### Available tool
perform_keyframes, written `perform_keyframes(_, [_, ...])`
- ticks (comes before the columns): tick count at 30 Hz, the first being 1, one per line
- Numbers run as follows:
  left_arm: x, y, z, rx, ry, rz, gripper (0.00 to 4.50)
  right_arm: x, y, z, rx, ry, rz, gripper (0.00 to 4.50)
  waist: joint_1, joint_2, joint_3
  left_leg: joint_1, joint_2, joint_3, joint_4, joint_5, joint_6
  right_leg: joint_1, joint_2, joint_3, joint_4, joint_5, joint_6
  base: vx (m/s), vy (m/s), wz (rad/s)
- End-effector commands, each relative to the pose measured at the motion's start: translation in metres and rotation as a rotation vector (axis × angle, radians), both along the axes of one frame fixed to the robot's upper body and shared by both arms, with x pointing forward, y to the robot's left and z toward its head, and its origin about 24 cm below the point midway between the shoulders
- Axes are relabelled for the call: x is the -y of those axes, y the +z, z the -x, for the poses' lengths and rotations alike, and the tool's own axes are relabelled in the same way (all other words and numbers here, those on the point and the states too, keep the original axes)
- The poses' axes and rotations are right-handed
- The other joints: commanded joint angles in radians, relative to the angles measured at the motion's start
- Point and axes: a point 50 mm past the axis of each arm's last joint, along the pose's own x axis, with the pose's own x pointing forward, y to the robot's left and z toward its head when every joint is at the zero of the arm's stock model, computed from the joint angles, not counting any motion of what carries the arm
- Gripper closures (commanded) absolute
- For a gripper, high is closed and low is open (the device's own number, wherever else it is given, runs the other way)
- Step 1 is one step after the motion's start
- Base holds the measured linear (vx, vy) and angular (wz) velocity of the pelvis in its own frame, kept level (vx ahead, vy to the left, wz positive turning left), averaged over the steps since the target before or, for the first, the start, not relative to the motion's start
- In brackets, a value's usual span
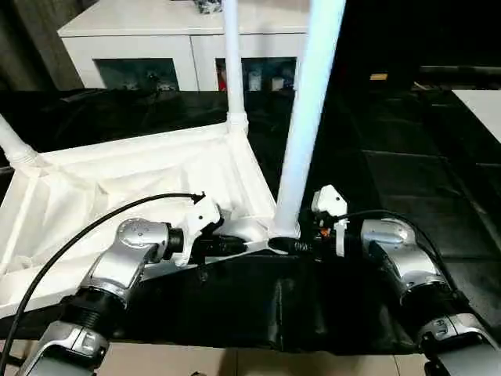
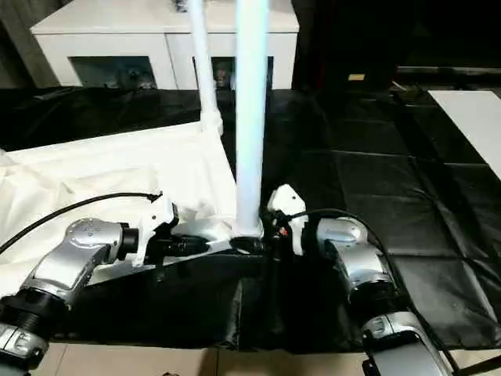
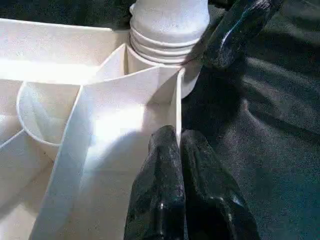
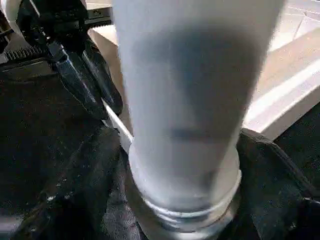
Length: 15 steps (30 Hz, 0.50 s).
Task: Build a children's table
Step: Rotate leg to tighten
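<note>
Left eye view: the children's table (image 1: 117, 188) is lying upside down on black sheeting (image 1: 407, 180), filling the left and centre of the frame, ribbed underside facing up. One white leg (image 1: 309, 117) is standing upright in the near corner socket at lower centre; a second leg (image 1: 233, 63) is rising at upper centre, a third (image 1: 14, 143) showing at the left edge. The left arm is reaching in from the lower left, forearm angled up, left claw (image 1: 239, 246) lying level with fingers pressed together on the tabletop's thin edge rib. The right arm is coming in from the lower right, right claw (image 1: 301, 246) pointing level at the leg's base, fingers spread either side of it. A white cabinet (image 1: 156, 47) is standing at the upper left.
</note>
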Motion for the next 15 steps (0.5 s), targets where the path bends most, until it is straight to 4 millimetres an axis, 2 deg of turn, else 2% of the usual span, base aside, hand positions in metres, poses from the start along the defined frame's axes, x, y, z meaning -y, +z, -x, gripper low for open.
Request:
perform_keyframes(1, [0.0034,-0.0068,0.0054,-0.031,-0.025,-0.005,4.5,-0.0055,0.0008,-0.0009,-0.009,0.021,0.004,1.18,0.002,-0.01,-0.061,0.011,0.063,-0.026,-0.067,-0.128,0.098,0.049,-0.062,0.039,-0.056,-0.032,-0.295,0.0,0.0,0.0])
perform_keyframes(2, [0.0034,-0.0068,0.0054,-0.031,-0.025,-0.005,4.5,-0.0055,0.0008,-0.0008,-0.009,0.021,0.004,1.39,0.003,-0.01,-0.061,0.012,0.063,-0.026,-0.067,-0.128,0.099,0.048,-0.062,0.039,-0.057,-0.035,-0.295,0.0,0.0,0.0])
perform_keyframes(6, [0.0032,-0.0069,0.0048,-0.028,-0.02,-0.013,4.5,-0.0062,-0.0008,-0.0007,-0.011,0.025,0.016,1.56,0.002,-0.01,-0.062,0.012,0.063,-0.025,-0.066,-0.127,0.099,0.048,-0.061,0.039,-0.056,-0.037,-0.295,0.0,0.0,0.0])
perform_keyframes(7, [0.0032,-0.007,0.0047,-0.028,-0.019,-0.014,4.5,-0.0062,-0.0009,-0.0008,-0.011,0.024,0.016,1.73,0.002,-0.01,-0.061,0.012,0.062,-0.026,-0.067,-0.13,0.098,0.048,-0.061,0.038,-0.056,-0.042,-0.294,0.0,0.0,0.0])
perform_keyframes(15, [0.0022,-0.0092,0.0028,-0.014,0.006,-0.028,4.5,-0.008,-0.0055,-0.0021,0.005,-0.019,0.044,1.86,0.0,-0.013,-0.06,0.012,0.062,-0.026,-0.067,-0.146,0.088,0.046,-0.061,0.039,-0.059,-0.074,-0.286,0.0,0.0,0.0])
